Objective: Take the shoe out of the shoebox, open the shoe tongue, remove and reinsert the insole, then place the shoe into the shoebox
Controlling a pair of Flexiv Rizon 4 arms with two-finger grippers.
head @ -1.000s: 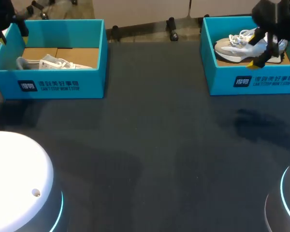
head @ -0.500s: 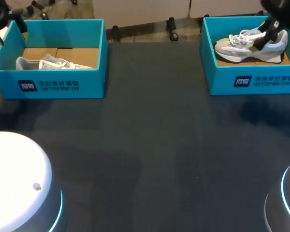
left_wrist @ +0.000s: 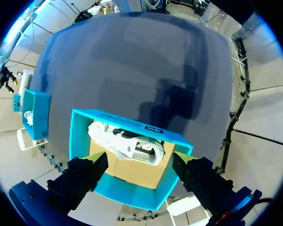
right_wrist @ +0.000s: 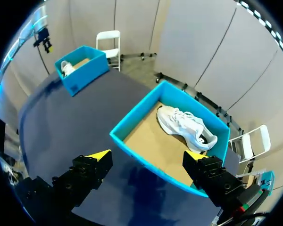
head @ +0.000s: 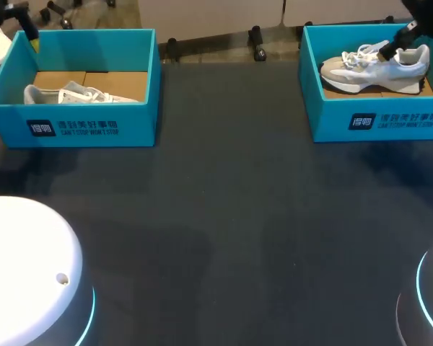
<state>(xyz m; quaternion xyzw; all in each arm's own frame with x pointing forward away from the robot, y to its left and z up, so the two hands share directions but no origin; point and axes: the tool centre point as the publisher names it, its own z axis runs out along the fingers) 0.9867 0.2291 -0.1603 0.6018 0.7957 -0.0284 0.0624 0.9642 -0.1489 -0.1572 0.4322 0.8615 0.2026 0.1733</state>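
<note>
Two teal shoeboxes stand at the table's far side. The left shoebox (head: pixel 72 126) (left_wrist: pixel 132 188) holds a white shoe (head: pixel 72 94) (left_wrist: pixel 127 143) lying on its cardboard floor. In the right shoebox (head: pixel 375 119) (right_wrist: pixel 146 125) lies a white and grey shoe (head: pixel 375 65) (right_wrist: pixel 188 125). My left gripper (head: pixel 18 21) (left_wrist: pixel 139 160) hangs high above the left box, open, with nothing between its fingers. High over the right box, my right gripper (head: pixel 405 36) (right_wrist: pixel 147 155) is also open and holds nothing. Each shoe rests untouched in its box.
The dark table (head: pixel 224 231) stretches between and in front of the boxes. Two white robot bases sit at the near corners, one on the left (head: pixel 29 274) and one on the right (head: pixel 429 303).
Both arms have moved toward the far corners. My right gripper has moved sideways above the shoe in the right box, which stays there. My left gripper's fingers have spread wider.
</note>
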